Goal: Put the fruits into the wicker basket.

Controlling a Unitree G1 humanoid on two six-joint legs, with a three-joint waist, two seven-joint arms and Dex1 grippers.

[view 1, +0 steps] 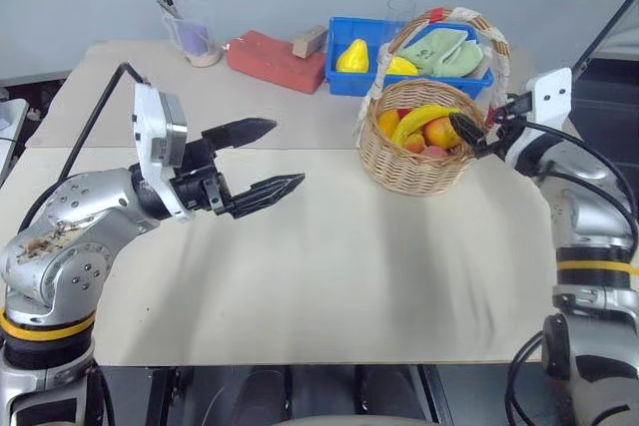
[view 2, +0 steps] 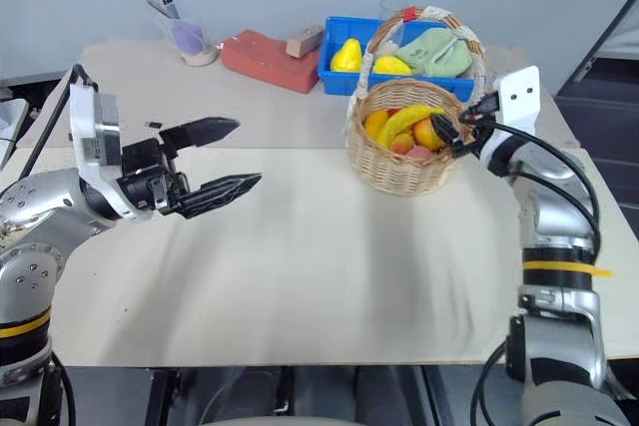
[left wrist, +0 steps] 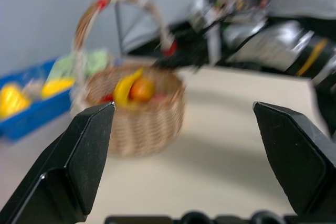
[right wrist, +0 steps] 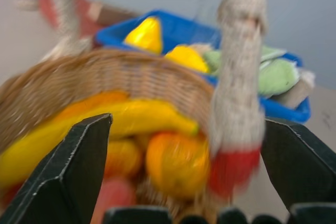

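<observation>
Right wrist view: our right claw (right wrist: 184, 174) spreads empty, just before the round tan wicker basket (right wrist: 105, 77) holding the curved yellow banana (right wrist: 121, 121). Our left claw (view 1: 265, 159) gapes too, well apart from it.

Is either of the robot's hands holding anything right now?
No. The left tool hangs open over the bare table, and the right tool is open by the basket, gripping nothing.
</observation>
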